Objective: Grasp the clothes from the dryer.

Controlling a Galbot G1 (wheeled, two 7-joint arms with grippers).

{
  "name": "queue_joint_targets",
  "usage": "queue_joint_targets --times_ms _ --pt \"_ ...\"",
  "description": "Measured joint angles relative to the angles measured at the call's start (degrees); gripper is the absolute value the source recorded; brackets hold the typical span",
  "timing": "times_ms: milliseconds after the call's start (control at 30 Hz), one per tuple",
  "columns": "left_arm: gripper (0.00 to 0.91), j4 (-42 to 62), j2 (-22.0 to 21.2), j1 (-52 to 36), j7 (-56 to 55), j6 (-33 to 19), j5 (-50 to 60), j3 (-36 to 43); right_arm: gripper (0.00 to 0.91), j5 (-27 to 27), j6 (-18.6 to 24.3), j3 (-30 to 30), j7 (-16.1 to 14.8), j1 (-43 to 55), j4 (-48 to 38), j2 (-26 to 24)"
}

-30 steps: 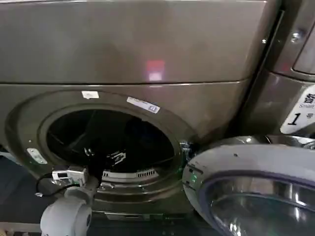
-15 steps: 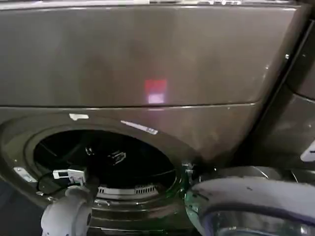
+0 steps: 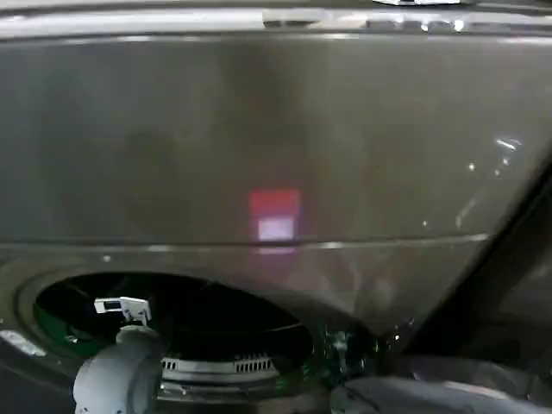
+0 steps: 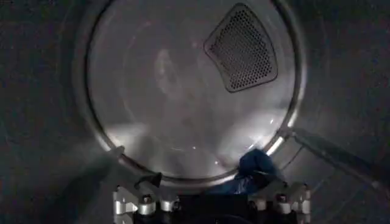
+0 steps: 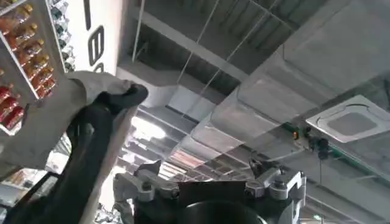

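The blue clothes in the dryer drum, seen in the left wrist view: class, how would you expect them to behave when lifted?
The clothes form a small crumpled blue bundle, so they will probably drape and sag, not hold shape. Being small against the dryer drum's back wall, they are likely light. They lie low in the smooth metal drum, so a push may slide them sooner than lift them.

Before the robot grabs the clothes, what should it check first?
1. Dryer door open, drum mouth free: ok.
2. Left arm reaching into the drum: ok; its wrist sits at the porthole.
3. Clothes in sight: ok; blue bundle on the drum floor, just ahead of the left gripper.
4. Left gripper open for the grab: ok.
5. Left gripper touching the clothes: cannot tell.
6. Right gripper out of the way: ok; it points at the ceiling.
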Motion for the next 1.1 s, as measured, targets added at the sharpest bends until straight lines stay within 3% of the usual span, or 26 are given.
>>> queue_joint_targets --times_ms 367,700,1100 --pt "0.907 15.1 -1.9 -10.8 -1.4 -0.3 0.4 1.8 0.907 0.5 0.1 0.0 -0.2 0.0 -0.1 -0.4" --pt "0.907 32.0 -3.6 -21.6 -1.4 -10.3 0.0 1.6 0.907 0.7 0.0 -0.3 -0.2 0.1 0.6 -0.7" --pt "0.907 49.2 -6.1 -33.0 -2.0 -16.9 1.2 0.4 0.907 1.0 -0.1 0.0 -0.3 0.0 0.5 -0.7"
